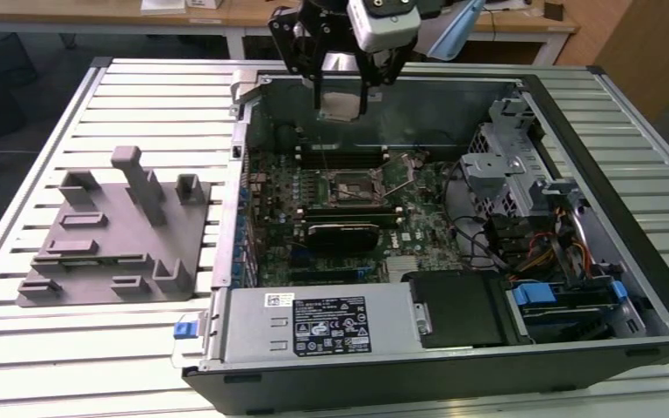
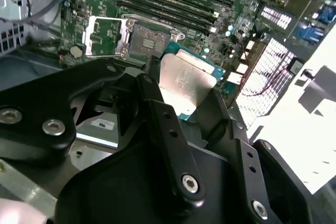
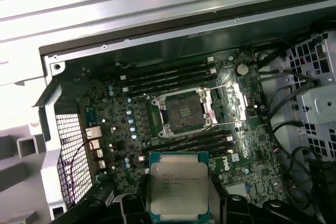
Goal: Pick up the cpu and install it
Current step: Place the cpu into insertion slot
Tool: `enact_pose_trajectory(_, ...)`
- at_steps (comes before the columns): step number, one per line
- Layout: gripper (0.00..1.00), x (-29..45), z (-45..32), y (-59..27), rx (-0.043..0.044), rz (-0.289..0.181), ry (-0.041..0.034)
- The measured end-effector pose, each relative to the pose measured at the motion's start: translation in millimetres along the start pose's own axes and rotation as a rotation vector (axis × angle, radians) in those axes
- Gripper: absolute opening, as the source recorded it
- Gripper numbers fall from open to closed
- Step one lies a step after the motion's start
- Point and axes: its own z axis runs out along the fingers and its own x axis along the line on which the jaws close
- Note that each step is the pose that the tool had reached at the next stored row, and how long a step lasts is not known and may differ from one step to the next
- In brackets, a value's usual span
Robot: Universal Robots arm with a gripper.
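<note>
Hanging over the open computer case (image 1: pixel 428 383) in the exterior view: the hand (image 1: pixel 341 97) is closed on the cpu (image 1: pixel 338 106). The chip is held in the air, clear of the motherboard (image 1: pixel 311 174) and well above the socket (image 1: pixel 352 185). A grey holder (image 1: pixel 108 235) sits on the slatted table (image 1: pixel 67 357), to the exterior view's left of the case, with none of its posts carrying a chip.

Second wrist view: two black fingers (image 2: pixel 160 124) pinch the cpu (image 2: pixel 186 82) by opposite edges. Its pale metal top faces the camera and green board shows at the rim. The socket (image 2: pixel 144 43) sits apart from it, frame lifted and bed bare.

First wrist view: the cpu (image 3: pixel 178 182) is level and square-on. The socket (image 3: pixel 184 111) stands open and unfilled on the board beyond it.

Handling, as judged: light, thin, rigid, no flex. The smooth lid is likely slippery, so the edge pinch suits it. The underside contacts and socket bed look delicate, so keep off both faces and keep the chip flat.
</note>
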Motion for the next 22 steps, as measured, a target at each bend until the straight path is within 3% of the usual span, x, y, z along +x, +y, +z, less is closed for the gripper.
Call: enact_pose_trajectory(22,0.53,0.6,2.6,2.2,0.0086,0.290,-0.0149)
